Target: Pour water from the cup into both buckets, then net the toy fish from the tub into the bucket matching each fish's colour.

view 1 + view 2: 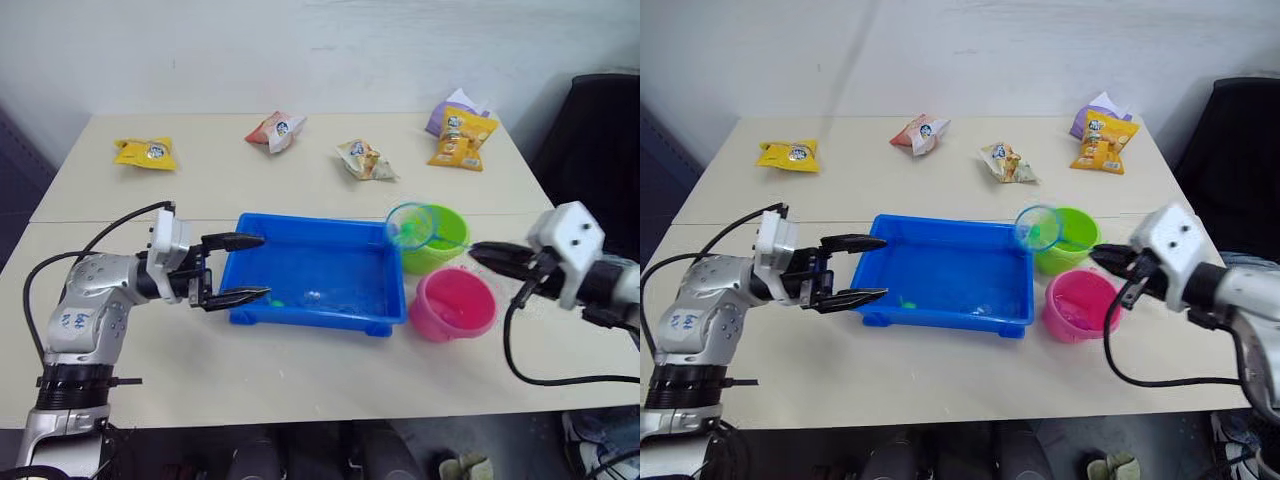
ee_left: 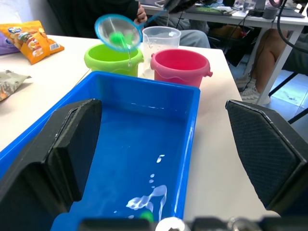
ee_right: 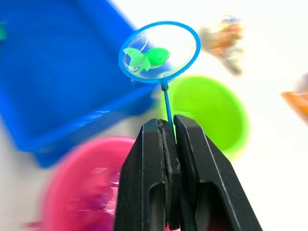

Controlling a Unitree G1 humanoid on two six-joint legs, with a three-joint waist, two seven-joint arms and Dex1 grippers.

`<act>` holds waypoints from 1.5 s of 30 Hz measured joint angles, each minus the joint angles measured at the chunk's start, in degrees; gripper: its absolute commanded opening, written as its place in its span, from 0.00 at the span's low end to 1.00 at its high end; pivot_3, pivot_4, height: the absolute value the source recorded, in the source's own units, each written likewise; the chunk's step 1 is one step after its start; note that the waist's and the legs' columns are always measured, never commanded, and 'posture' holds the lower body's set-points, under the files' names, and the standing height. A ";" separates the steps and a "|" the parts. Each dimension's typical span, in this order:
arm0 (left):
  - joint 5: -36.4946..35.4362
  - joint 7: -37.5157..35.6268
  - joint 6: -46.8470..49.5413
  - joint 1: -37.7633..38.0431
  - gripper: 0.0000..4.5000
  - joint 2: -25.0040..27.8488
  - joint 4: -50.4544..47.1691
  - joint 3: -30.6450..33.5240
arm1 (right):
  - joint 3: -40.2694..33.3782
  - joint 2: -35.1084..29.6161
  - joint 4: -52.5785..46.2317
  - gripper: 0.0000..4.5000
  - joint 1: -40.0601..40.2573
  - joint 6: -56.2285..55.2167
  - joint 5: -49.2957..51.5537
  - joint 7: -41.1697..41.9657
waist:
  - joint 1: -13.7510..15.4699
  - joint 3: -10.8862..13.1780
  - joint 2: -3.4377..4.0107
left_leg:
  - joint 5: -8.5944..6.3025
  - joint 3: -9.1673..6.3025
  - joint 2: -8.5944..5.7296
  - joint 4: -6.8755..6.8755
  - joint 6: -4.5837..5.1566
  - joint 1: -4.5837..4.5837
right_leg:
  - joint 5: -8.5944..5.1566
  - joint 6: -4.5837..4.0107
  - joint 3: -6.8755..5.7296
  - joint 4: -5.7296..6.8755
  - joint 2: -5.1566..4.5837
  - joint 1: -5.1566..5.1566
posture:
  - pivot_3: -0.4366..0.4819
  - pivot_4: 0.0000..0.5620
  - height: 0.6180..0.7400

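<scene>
The right wrist view makes plain what the head views barely hint at: a green fish (image 3: pixel 147 57) lies in the mesh of the net (image 3: pixel 160 52), whose hoop hangs above the edge of the lime green bucket (image 3: pixel 211 108), beside the tub's (image 1: pixel 330 250) far right corner. The left wrist view adds the clear cup (image 2: pixel 160 41), standing behind and between the green bucket and the pink bucket (image 2: pixel 181 66), where the head views hide it.

The right gripper (image 3: pixel 169 126) has its jaws clenched on the net's thin handle, the hoop held out ahead of the fingertips. The left gripper (image 1: pixel 240 268) has its jaws spread wide high above the tub's left end, grasping nothing. Another small green fish (image 1: pixel 279 301) lies in the tub's water near the front wall. Snack packets (image 1: pixel 146 153) are scattered along the far side of the table (image 1: pixel 300 370).
</scene>
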 measured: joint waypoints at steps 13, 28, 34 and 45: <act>2.27 -0.14 -2.02 -4.40 0.98 -2.64 4.01 -3.38 | 4.92 -0.22 22.20 0.00 0.02 -33.25 -16.39 -10.00 | 0.01 0.01 0.03 | 0.03 0.06 0.01 0.00 -0.06 0.01 | 0.00 0.01 0.04 0.01 0.01 -0.03 | 0.48 0.27 0.99; 2.35 2.67 -2.78 -4.18 0.98 -4.39 3.71 -3.72 | 13.42 -10.41 32.64 0.00 -0.29 -69.00 -45.57 -28.84 | -0.03 0.04 0.08 | 0.07 0.07 0.03 0.06 -0.12 0.03 | 0.00 0.01 0.05 0.05 -0.02 -0.02 | 0.48 0.27 0.99; 3.39 3.34 -4.82 -3.54 0.98 -4.43 3.71 -3.77 | 15.32 -11.76 34.29 0.00 -2.35 -71.66 -54.67 -38.74 | -0.31 0.04 0.08 | 0.09 0.08 0.05 0.07 -0.16 0.04 | 0.00 0.00 0.06 0.08 0.01 -0.03 | 0.48 0.27 0.99; 4.30 2.12 -10.63 2.75 0.98 2.49 5.07 2.76 | 22.61 -5.49 15.91 0.00 -8.55 -42.07 -6.35 -14.30 | -1.66 0.04 0.09 | 0.10 0.02 0.16 0.04 -0.18 0.13 | -0.01 -0.02 0.09 0.20 0.06 -0.01 | 0.48 0.27 0.99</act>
